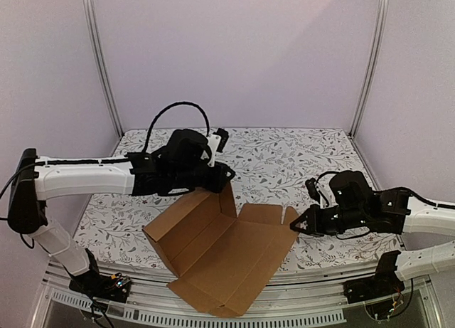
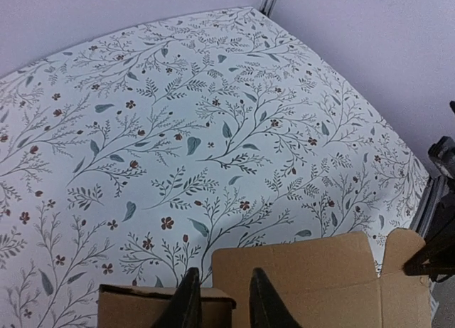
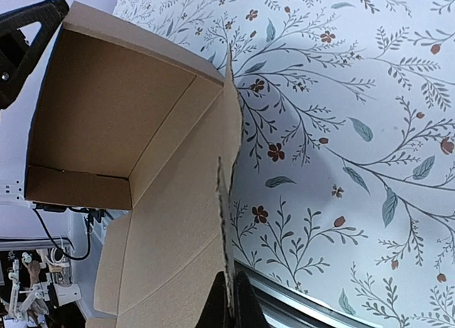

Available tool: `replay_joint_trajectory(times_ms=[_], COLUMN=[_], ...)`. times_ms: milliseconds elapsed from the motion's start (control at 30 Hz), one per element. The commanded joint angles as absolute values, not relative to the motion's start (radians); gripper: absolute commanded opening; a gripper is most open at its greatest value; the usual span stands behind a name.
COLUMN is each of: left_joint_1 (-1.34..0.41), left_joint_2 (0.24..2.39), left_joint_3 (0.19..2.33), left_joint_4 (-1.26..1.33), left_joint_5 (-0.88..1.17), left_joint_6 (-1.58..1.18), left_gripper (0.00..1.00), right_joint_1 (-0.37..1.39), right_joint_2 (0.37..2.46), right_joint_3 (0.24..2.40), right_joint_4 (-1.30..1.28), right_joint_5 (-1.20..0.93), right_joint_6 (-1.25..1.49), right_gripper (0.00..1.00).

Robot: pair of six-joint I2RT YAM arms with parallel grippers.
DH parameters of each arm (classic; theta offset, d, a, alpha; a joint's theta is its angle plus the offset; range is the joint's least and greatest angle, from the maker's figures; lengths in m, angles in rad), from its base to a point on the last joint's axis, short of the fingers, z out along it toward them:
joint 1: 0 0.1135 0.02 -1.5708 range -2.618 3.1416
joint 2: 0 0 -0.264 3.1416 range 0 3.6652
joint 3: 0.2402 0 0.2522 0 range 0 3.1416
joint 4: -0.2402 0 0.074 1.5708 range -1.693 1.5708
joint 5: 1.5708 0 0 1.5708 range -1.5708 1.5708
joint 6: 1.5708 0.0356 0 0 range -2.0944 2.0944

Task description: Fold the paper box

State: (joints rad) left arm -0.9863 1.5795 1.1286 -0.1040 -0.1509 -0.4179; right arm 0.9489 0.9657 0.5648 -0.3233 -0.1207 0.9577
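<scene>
The left gripper (image 2: 223, 289) is held over the far corner of the box (image 1: 213, 250), just above the raised far wall (image 1: 229, 197). Its jaws are seen slightly parted in the left wrist view. Nothing is seen pinched between them, though the wall's top edge lies right under the fingers (image 2: 186, 303).

The box is placed at the middle of the table's (image 1: 284, 150) near edge, with one corner hanging out past that edge. It is partly formed. The long wall on the left side and the short walls at its ends are stood up, so that a shallow tray is made. These walls are not seen to be locked by any tab. The large panel (image 1: 234, 271) towards the near edge is lying flat and unfolded.

At the box's right corner, a small flap (image 1: 288, 218) is pinched by the right gripper (image 3: 229, 296). The jaws are closed on the thin cardboard edge, which is seen edge-on in the right wrist view.

The task is judged to be roughly at its middle. Still to be done are the raising of the right side, the tucking of the flaps and tabs, and the closing of the flat panel.
</scene>
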Motion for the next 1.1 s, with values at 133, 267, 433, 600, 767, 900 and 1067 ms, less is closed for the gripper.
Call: replay_joint_trajectory(times_ms=[133, 267, 433, 600, 767, 900, 1067], left_joint_1=[-0.972, -0.963, -0.956, -0.954, -0.954, -0.954, -0.954], left_joint_2=[1.435, 1.362, 1.266, 1.166, 1.073, 1.025, 0.983], left_joint_3=[1.092, 1.08, 1.05, 1.017, 0.99, 0.97, 0.968], left_joint_4=[-0.267, -0.294, -0.325, -0.344, -0.359, -0.368, -0.389], left_joint_5=[-0.262, -0.303, -0.345, -0.369, -0.387, -0.416, -0.425], left_joint_6=[-0.367, -0.35, -0.345, -0.351, -0.354, -0.343, -0.337], left_gripper=[0.35, 0.39, 0.42, 0.44, 0.46, 0.47, 0.47], right_joint_1=[0.95, 0.949, 0.949, 0.95, 0.95, 0.951, 0.951], right_joint_2=[1.017, 1.064, 1.146, 1.215, 1.263, 1.285, 1.297], right_joint_3=[0.871, 1.01, 1.184, 1.345, 1.47, 1.524, 1.608], right_joint_4=[-0.7, -0.83, -0.949, -1.035, -1.073, -1.098, -1.126], right_joint_5=[0.033, 0.062, 0.121, 0.156, 0.192, 0.187, 0.261], right_joint_6=[0.605, 0.473, 0.307, 0.126, -0.097, -0.296, -0.506], right_gripper=[0.0, 0.0, 0.0, 0.0, 0.0, 0.0, 0.0])
